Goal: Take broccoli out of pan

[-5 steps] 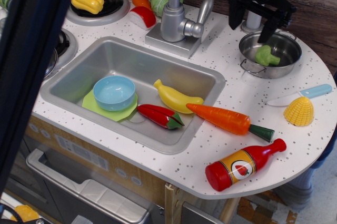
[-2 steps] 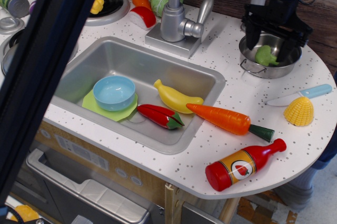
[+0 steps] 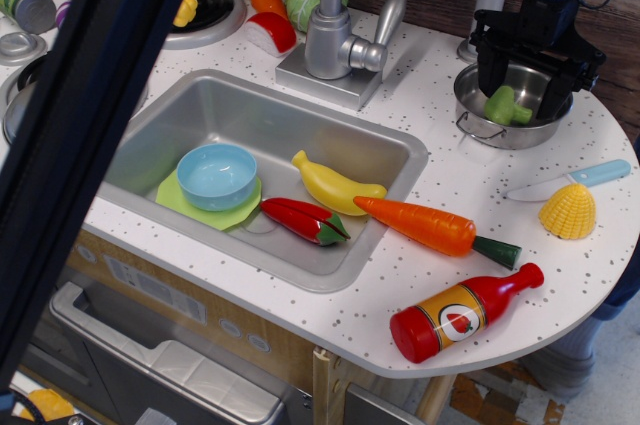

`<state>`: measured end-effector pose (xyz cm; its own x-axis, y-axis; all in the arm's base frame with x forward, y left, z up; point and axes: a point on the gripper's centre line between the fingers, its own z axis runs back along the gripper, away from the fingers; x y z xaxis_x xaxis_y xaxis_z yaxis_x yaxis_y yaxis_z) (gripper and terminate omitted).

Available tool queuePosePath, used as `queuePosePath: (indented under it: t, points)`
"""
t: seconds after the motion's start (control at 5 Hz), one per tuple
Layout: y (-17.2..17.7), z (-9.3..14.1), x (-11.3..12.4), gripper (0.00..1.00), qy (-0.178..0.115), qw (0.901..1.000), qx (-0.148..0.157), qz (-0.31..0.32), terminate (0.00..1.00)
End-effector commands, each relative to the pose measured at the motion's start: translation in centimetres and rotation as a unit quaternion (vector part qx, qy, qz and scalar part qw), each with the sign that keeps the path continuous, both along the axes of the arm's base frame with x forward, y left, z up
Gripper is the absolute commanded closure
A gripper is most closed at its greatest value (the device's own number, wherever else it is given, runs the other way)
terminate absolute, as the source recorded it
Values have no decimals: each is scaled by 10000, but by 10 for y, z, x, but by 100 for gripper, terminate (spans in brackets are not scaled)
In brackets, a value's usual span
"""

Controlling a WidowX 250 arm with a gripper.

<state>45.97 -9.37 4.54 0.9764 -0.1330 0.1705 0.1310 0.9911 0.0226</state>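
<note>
The light-green broccoli (image 3: pixel 505 105) lies inside the small steel pan (image 3: pixel 478 128) at the back right of the counter. My black gripper (image 3: pixel 524 93) hangs straight down into the pan, open, with one finger on each side of the broccoli. The left finger (image 3: pixel 489 73) is close to or touching the broccoli. The right finger (image 3: pixel 561 93) is farther away, by the pan's right rim. The broccoli rests in the pan and is not lifted.
A toy knife (image 3: pixel 570 181) and a corn piece (image 3: pixel 568 212) lie in front of the pan, slightly to the right, with a carrot (image 3: pixel 425 224) and a ketchup bottle (image 3: pixel 462 312) in front. The faucet (image 3: pixel 335 30) stands left of the pan. The sink (image 3: pixel 180 110) holds a blue bowl (image 3: pixel 216 175), a banana and a red pepper. A dark bar (image 3: pixel 90 145) blocks the left.
My gripper has moved right and come down from above the pan's far rim until its fingers straddle the broccoli. The dark bar at the left has shifted right.
</note>
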Motion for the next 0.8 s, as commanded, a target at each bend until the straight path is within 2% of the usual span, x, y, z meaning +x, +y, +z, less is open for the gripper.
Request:
queuePosePath:
  t: [0.0,0.4,0.6]
  points:
    - [5,22,14,0,-366,9991,-69,-212,0]
    - [10,12,23,0,-427,9987,-50,-262,0]
    - [12,4,26,0,-423,9980,-379,-277,0]
